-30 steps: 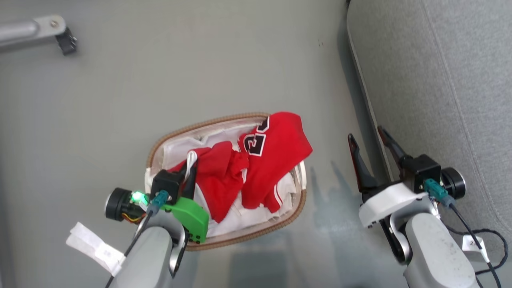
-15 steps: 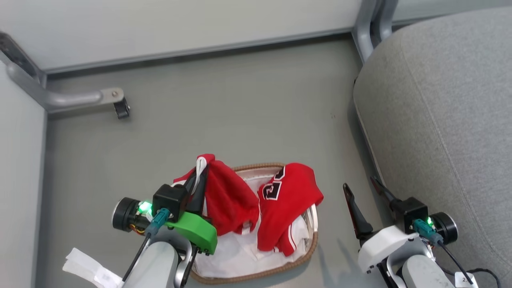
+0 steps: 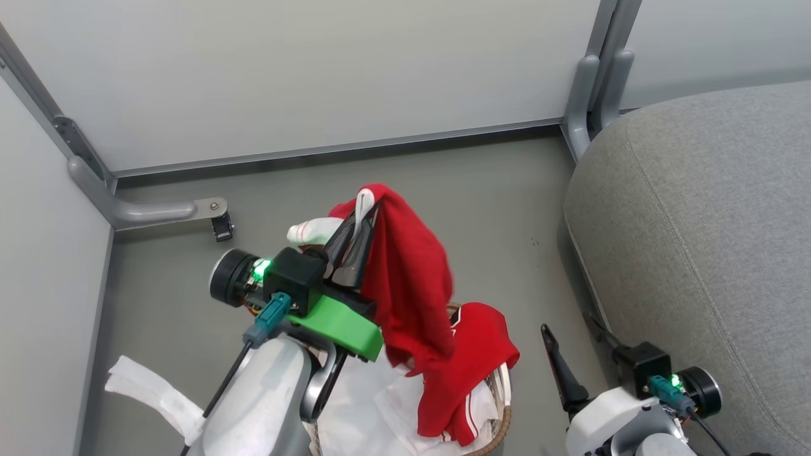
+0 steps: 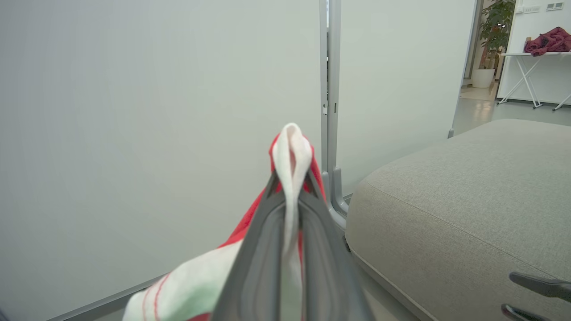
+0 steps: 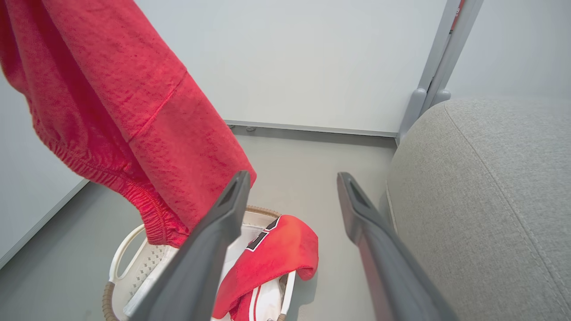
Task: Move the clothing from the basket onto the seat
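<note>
Two red pieces of clothing are on your list, with one basket, one seat and two grippers. Item one, garment [image 3: 412, 285] with white trim: your left gripper [image 3: 361, 221] has its fingers pressed together on a white-edged fold. It holds the garment well above the basket [image 5: 147, 267], where the cloth hangs free. The lower end drops over the basket's left half as far as the jersey [image 3: 481, 354], and you cannot tell whether they touch. Item two, jersey with black, white-outlined numbers: it lies in the basket, draped over the far right rim, with its white-striped edge inside. Basket: it stands on the floor [image 3: 190, 304] and has a brown woven rim and a white perforated wall. A white liner [image 3: 361, 411] is bunched inside, under the jersey. Seat [image 3: 697, 253]: a large grey cushion to the right of the basket and apart from it. Your right gripper [image 3: 566, 324]: its fingers are spread wide and empty, raised between the basket and the seat, higher than the basket's rim. Panels [image 3: 317, 76]: pale walls beyond the basket, joined at a grey post [image 3: 595, 82] on the far right.
</note>
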